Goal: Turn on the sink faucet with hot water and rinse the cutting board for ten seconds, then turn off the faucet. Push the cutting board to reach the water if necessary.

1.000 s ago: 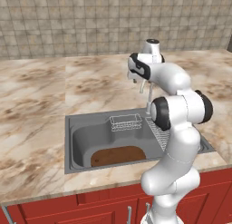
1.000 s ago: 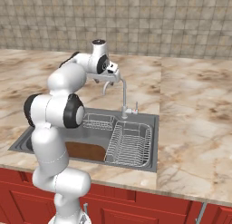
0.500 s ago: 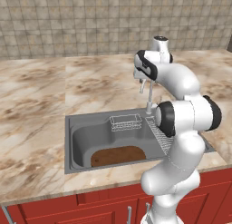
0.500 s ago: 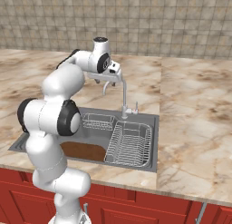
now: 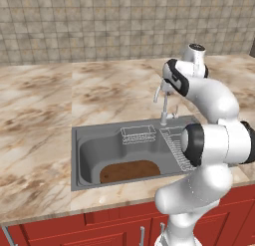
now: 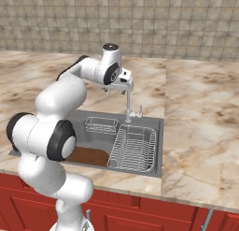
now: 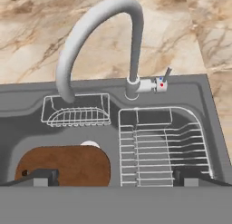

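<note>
The silver gooseneck sink faucet rises at the back rim of the grey sink, its spout arching out over the basin and its small lever at the base. No water runs from it. The dark-brown cutting board lies flat on the basin floor, at the front in the left base view and partly hidden behind my arm in the right base view. My gripper hangs open above the faucet, holding nothing, close to the top of the arch.
A small wire basket sits at the back of the basin under the spout. A wire dish rack fills the sink's right part. Marble counter surrounds the sink, with a tiled wall behind.
My hand has swung sideways along the counter to a spot over the faucet's arch. The board, basket and rack have stayed put.
</note>
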